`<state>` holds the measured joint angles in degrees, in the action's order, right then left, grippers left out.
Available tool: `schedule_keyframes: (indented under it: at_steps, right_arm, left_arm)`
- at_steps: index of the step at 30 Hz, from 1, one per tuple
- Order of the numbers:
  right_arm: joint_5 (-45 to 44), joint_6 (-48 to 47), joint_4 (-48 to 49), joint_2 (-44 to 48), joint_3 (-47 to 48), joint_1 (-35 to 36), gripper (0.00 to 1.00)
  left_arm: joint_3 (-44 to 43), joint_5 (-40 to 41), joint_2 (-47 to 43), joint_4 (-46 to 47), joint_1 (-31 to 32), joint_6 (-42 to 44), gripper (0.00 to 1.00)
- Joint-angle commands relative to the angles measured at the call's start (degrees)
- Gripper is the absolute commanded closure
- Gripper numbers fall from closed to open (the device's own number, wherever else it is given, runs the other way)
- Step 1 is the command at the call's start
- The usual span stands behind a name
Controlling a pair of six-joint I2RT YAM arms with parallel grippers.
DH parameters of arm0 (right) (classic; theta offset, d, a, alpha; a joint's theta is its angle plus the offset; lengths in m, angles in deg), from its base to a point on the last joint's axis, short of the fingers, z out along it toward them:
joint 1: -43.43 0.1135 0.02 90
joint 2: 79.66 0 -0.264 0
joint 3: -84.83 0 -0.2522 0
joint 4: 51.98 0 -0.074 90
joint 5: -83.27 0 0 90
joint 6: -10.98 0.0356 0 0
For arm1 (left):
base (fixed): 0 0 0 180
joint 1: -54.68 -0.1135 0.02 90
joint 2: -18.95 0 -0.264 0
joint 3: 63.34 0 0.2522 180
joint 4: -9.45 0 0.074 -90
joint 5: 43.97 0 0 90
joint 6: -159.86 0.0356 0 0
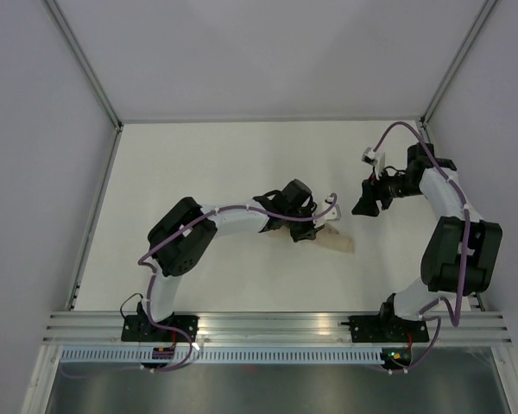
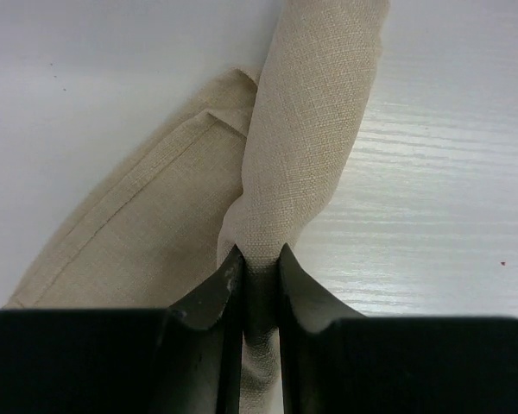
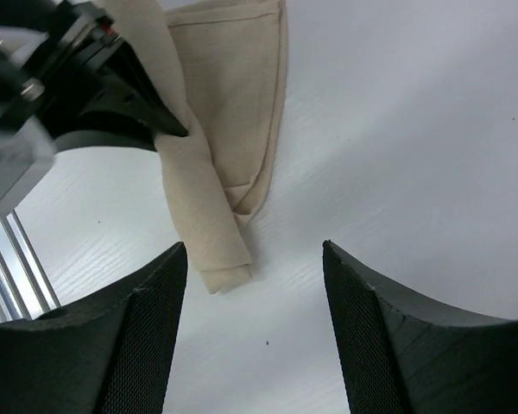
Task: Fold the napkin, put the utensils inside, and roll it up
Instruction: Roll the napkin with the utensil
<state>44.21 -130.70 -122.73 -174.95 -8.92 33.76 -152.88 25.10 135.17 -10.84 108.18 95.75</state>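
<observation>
Our left gripper (image 2: 261, 259) is nearly shut and pinches the napkin (image 2: 311, 129). The cloth is rolled into a tube running forward from its jaws, with a flat flap beside it. Our right gripper (image 3: 252, 252) stands wide open and empty, the roll's end just ahead. The fork is not visible; we judge the rolling nearly finished.

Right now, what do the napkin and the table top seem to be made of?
Napkin: woven cloth, likely linen or cotton, matte tan; the crossed threads and a stitched hem show. Table top: hard, smooth white board, probably laminate or painted wood; faint straight grain lines and a soft sheen show.
</observation>
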Motion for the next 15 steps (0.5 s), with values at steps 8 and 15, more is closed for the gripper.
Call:
schedule_keyframes:
  at_steps: [8, 15]
  right_arm:
    - [-5.7, 0.7, 27.9, 27.7, -27.7, 6.7, 0.24]
    - [-21.2, 3.2, 40.4, 34.1, -40.0, 24.4, 0.21]
  left_arm:
    - [-4.4, -19.8, 11.7, -19.2, -4.2, -10.9, 0.89]
    - [-7.0, -23.2, 15.3, -20.8, -5.2, -13.8, 0.87]
